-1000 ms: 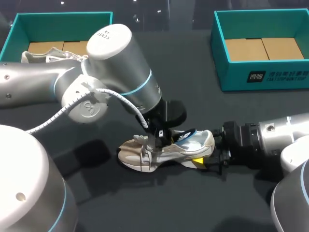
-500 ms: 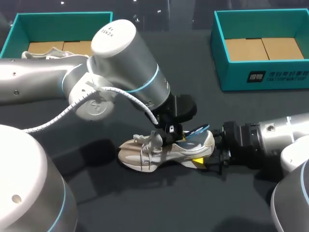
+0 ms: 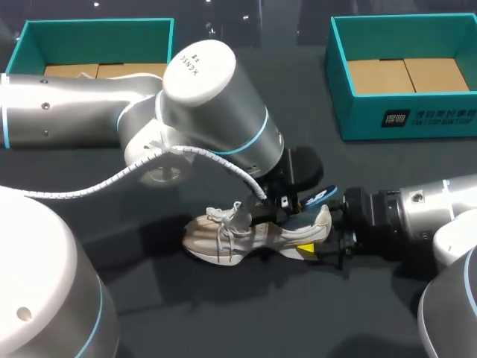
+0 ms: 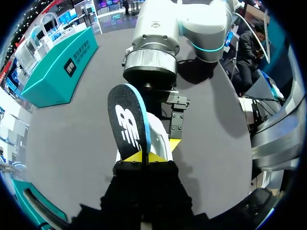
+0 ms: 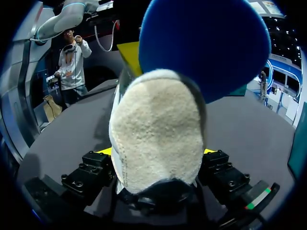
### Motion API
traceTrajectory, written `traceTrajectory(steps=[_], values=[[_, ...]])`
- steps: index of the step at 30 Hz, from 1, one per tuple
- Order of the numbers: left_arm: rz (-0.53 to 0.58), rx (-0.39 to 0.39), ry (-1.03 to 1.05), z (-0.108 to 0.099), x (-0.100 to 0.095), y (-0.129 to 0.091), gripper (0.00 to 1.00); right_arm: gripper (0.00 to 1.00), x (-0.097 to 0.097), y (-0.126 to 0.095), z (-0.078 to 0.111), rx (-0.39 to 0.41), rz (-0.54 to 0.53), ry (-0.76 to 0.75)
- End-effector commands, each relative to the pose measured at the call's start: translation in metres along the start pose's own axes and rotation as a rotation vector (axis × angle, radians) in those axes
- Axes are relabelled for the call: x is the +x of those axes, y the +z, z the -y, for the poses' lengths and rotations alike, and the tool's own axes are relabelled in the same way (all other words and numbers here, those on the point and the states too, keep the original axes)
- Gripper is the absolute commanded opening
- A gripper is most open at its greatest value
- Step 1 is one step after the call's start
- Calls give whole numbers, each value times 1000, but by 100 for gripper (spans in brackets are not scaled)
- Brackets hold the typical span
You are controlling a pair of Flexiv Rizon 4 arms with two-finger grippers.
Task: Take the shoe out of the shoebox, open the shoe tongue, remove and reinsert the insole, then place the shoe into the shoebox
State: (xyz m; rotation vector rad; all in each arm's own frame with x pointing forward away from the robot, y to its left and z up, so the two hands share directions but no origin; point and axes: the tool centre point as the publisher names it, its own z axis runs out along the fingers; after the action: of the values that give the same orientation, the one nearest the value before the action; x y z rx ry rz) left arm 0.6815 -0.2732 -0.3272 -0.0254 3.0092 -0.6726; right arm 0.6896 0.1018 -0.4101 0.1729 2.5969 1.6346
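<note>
A: Head view. Where is the shoe (image 3: 253,239)?

B: It rests on its sole on the dark table (image 3: 149,313), about midway between the left and right edges. The toe points to the left edge and the heel to the right edge. One teal shoebox (image 3: 30,45) stands at the far left corner and a second shoebox (image 3: 350,112) at the far right corner, both well apart from the shoe.

A: And the tools?

B: The right gripper (image 3: 328,250) meets the heel from the right-edge side. The left gripper (image 3: 287,205) is above the shoe's opening, largely hidden by its own arm, with the blue insole (image 3: 317,198) slanting up beside it.

A: What do the wrist views add?

B: The left wrist view shows the two yellow tips pressed together on the insole's edge, so the left gripper is clamped on the insole, whose dark printed face stands upright ahead of it. The right wrist view shows the pale heel filling the gap between the right gripper's fingers (image 5: 103,151), one on each side and both touching. The right gripper therefore grasps the shoe, with the insole's blue underside above the heel.
</note>
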Motion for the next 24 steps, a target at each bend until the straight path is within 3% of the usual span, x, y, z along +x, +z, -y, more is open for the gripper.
traceTrajectory(steps=[1, 2, 5, 6, 7, 11, 24], values=[[47, 27, -4, -6, 9, -8, 3, 0, 0, 2, 2, 5, 0, 0], [53, 31, -2, -6, 10, -9, 16, 0, 0, 2, 2, 5, 0, 0], [93, 46, -9, -6, 13, -12, 20, 0, 0, 2, 2, 5, 0, 0], [97, 50, -7, -7, 14, -13, 24, 0, 0, 2, 2, 5, 0, 0], [114, 56, -8, -7, 15, -14, 35, 0, 0, 2, 2, 5, 0, 0], [166, 73, -15, -8, 19, -15, 46, 0, 0, 2, 2, 5, 0, 0], [312, 128, -106, 2, 12, -1, 50, 0, 0, 2, 2, 5, 0, 0]])
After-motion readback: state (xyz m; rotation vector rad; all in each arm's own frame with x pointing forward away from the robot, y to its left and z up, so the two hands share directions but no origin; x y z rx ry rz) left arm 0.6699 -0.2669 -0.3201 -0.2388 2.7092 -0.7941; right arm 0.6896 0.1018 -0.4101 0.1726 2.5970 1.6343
